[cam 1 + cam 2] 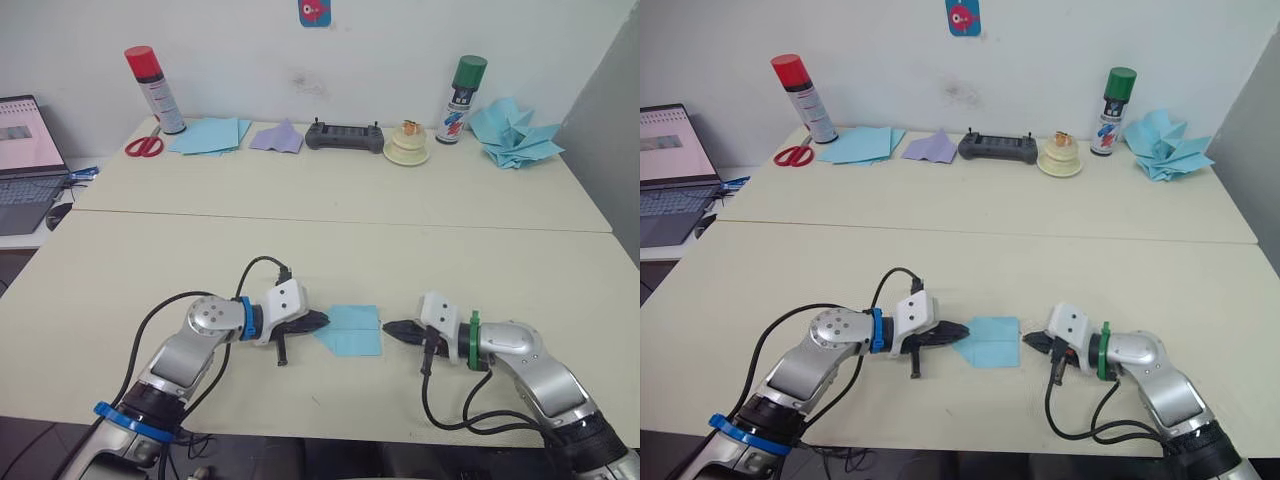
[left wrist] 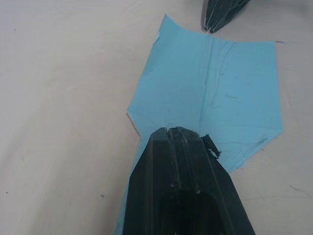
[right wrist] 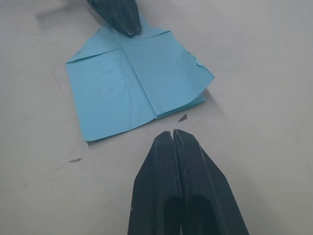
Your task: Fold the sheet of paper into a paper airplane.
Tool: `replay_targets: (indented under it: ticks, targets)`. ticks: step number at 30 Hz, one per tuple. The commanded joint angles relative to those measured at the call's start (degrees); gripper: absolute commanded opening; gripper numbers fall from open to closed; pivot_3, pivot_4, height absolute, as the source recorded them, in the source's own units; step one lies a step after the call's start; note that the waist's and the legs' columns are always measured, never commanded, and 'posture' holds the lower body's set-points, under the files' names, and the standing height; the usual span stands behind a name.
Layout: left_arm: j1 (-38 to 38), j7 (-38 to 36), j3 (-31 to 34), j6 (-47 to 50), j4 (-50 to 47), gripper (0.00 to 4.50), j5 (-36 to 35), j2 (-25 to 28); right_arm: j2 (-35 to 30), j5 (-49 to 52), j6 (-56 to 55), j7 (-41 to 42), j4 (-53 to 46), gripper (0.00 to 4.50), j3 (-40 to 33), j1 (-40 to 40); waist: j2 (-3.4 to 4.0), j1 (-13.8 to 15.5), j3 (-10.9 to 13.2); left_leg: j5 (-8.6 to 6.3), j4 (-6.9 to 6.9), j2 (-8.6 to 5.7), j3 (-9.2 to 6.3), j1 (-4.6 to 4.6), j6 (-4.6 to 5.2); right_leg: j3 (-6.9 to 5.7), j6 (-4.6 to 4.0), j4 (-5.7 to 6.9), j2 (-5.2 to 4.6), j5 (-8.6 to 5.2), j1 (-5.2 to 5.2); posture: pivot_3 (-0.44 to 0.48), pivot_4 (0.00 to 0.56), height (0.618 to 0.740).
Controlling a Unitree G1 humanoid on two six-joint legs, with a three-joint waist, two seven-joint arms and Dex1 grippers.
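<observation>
The thin sky-blue sheet of paper (image 1: 350,329), creased and already pointed at one end, lies flat on the pale worktop (image 1: 320,240) between the two grippers.

Left gripper (image 1: 321,320): black fingers pressed together, tips resting on the sheet's pointed end, pinning it rather than pinching it.

Right gripper (image 1: 388,327): fingers closed on nothing, tips just beside the sheet's square end, apart from it.

Step judged mid-fold: nose formed, wings not raised. Next move likely needs the right fingers to open and lift an edge while the left holds the sheet steady.
</observation>
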Motion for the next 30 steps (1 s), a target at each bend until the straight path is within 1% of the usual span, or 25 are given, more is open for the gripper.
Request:
replay_targets:
  ticks: [1, 5, 8, 12, 16, 18, 24, 27, 30]
  targets:
    - [1.4, -0.4, -1.7, 1.4, 3.0, 0.0, 2.1, 0.3, 2.0, 2.5, -1.3, -0.3, -2.7, 0.02, -1.5, -0.8, 0.01, -0.1, 0.0, 0.0, 0.0, 0.0, 0.0, 0.0, 0.0, 0.0, 0.0, 0.0, 0.0, 0.0, 0.0, 0.0, 0.15, 0.74]
    - [1.1, -0.4, -1.5, 1.2, 3.4, 0.0, 2.3, 0.3, 4.4, 0.9, -1.0, -0.3, -2.5, 0.02, 1.6, -3.2, 0.09, -0.1, 0.1, 0.0, 0.0, 0.01, -0.02, 0.0, 0.0, -0.01, 0.02, 0.01, 0.01, 0.01, -0.03, 0.0, 0.15, 0.74]
    - [0.8, -0.5, -1.5, 1.3, 3.4, 0.0, 2.3, 0.2, 6.4, -3.3, -0.9, -1.6, 1.4, 0.02, 5.5, -6.0, 0.09, -0.1, 0.1, 0.0, 0.0, 0.01, 0.0, 0.0, 0.0, 0.0, 0.02, 0.01, 0.0, 0.01, -0.04, 0.0, 0.15, 0.74]
    - [0.6, -0.3, -1.1, 1.9, 2.2, 0.0, 1.8, 0.1, 7.7, -7.2, -0.6, -2.8, 6.0, 0.02, 8.2, -9.2, 0.12, 0.1, 0.1, 0.0, 0.0, -0.01, 0.01, -0.06, 0.0, 0.0, 0.01, 0.01, 0.0, 0.01, -0.11, 0.0, 0.15, 0.74]
    - [0.5, -0.5, 1.0, 4.5, -3.1, 0.0, -3.1, -1.9, 7.7, -8.1, -1.2, -2.4, 7.7, 0.02, 9.0, -10.1, 0.11, 0.1, 0.1, 0.0, 0.0, 0.0, 0.01, -0.06, 0.0, 0.0, 0.02, 0.01, 0.0, 0.02, -0.1, 0.0, 0.15, 0.74]
    - [0.2, 0.0, 1.3, 6.0, -4.7, 0.0, -4.0, -3.0, 7.2, -7.9, -1.3, -1.7, 7.7, 0.02, 9.2, -9.7, 0.09, 0.1, 0.1, 0.0, 0.0, 0.0, 0.0, -0.11, 0.0, -0.02, 0.02, 0.01, 0.0, 0.02, -0.13, 0.0, 0.15, 0.74]
    - [0.2, 1.0, -1.3, 5.7, -3.2, 0.0, -0.6, -4.3, 7.0, -7.5, -1.0, -1.6, 7.7, 0.02, 9.1, -9.0, 0.08, 0.0, 0.1, 0.0, -0.03, 0.01, -0.01, -0.26, 0.0, -0.01, 0.01, 0.01, 0.01, 0.01, -0.3, 0.0, 0.15, 0.74]
    - [0.8, 1.9, -2.1, 4.8, -0.7, 0.0, 1.9, -3.3, 6.8, -7.4, -0.8, -1.5, 7.5, 0.02, 8.9, -8.9, 0.08, 0.0, 0.1, 0.0, -0.03, 0.0, 0.0, -0.26, 0.0, 0.0, 0.0, 0.01, 0.01, 0.01, -0.28, 0.0, 0.15, 0.74]
    - [2.8, 2.0, 0.6, 5.4, -0.2, 0.0, 0.3, -1.8, 6.3, -7.2, -1.0, -1.3, 7.5, 0.02, 8.5, -8.5, 0.08, 0.0, 0.1, 0.0, -0.02, 0.0, 0.02, -0.23, 0.0, 0.02, 0.01, 0.0, 0.0, 0.01, -0.27, 0.0, 0.15, 0.74]
